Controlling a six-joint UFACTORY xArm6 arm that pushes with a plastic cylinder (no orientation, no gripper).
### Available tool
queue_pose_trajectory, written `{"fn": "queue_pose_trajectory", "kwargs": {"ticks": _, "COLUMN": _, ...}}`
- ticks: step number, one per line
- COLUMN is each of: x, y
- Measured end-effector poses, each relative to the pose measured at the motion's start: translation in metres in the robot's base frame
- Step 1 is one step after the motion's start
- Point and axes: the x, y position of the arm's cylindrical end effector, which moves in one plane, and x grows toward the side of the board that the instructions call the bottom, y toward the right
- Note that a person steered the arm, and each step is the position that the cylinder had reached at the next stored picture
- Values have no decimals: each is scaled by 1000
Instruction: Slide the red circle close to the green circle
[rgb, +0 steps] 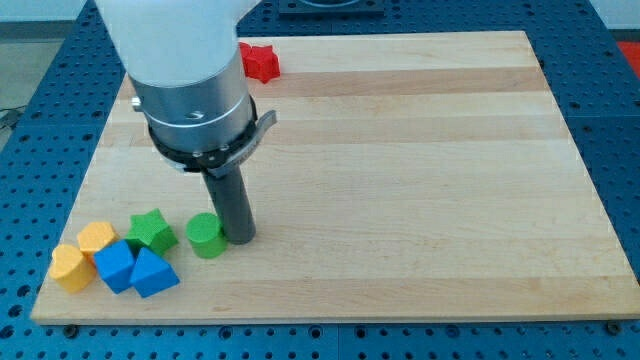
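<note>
The green circle (207, 237) lies near the view's bottom left on the wooden board (420, 180). My tip (240, 238) rests on the board just to the right of the green circle, touching it or nearly so. One red block (261, 62) lies at the view's top, right of the arm's body; its outline looks jagged, more like a star than a circle. A sliver of another red block shows between the arm and this one; the arm's wide body (190, 70) hides part of the board's top left.
A green star (152, 230) lies left of the green circle. Further left, near the board's bottom left corner, two yellow blocks (97, 238) (69, 267), a blue block (115, 265) and a blue triangle (153, 273) are clustered.
</note>
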Motion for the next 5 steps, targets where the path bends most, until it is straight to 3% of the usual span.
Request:
{"fn": "queue_pose_trajectory", "kwargs": {"ticks": 3, "x": 13, "y": -51}}
{"fn": "queue_pose_trajectory", "kwargs": {"ticks": 4, "x": 13, "y": -15}}
{"fn": "queue_pose_trajectory", "kwargs": {"ticks": 5, "x": 1, "y": 77}}
